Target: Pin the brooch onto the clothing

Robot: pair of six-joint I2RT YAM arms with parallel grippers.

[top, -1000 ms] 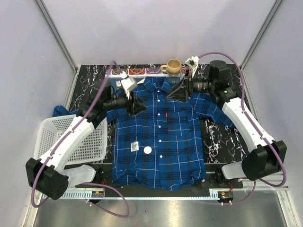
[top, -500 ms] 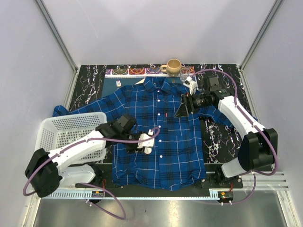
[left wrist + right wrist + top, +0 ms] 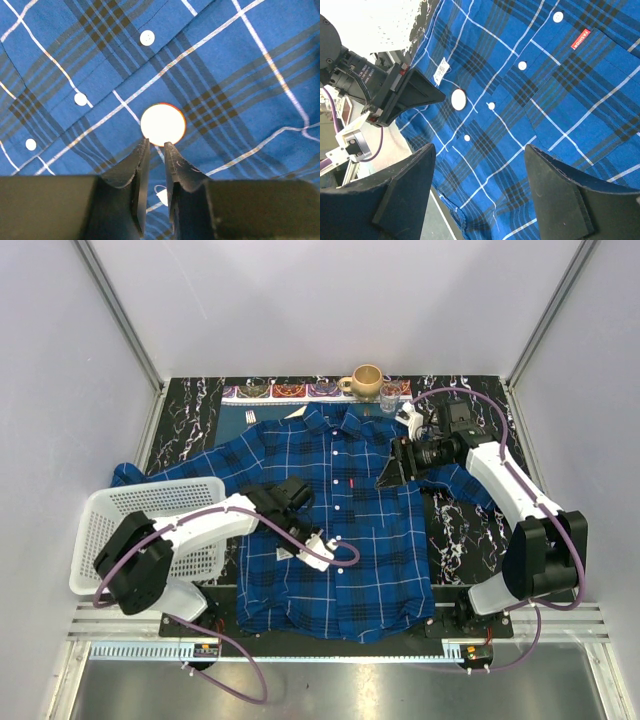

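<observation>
While lying flat on the tabletop (image 3: pixel 462 532), blue plaid shirt (image 3: pixel 385 550), round brooch (image 3: pixel 163 123) resting on its front beside the button row (image 3: pixel 80 98), left hand (image 3: pixel 155 145) just short of brooch, fingers (image 3: pixel 139 170) nearly together, gripping nothing, right hand (image 3: pixel 479 148) spread wide above shirt.

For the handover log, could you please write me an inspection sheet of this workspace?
Surface: black marbled table under the shirt.
Job's things: shirt spread flat; brooch lying on its front near the buttons.
Clutter: white basket at left; mug and glass at the back edge.
Claws: left claw nearly closed at the brooch's edge, holding nothing; right claw wide open above the shirt, empty.
Cables: purple cable looping over the shirt.
Surroundings: plain white walls.
</observation>
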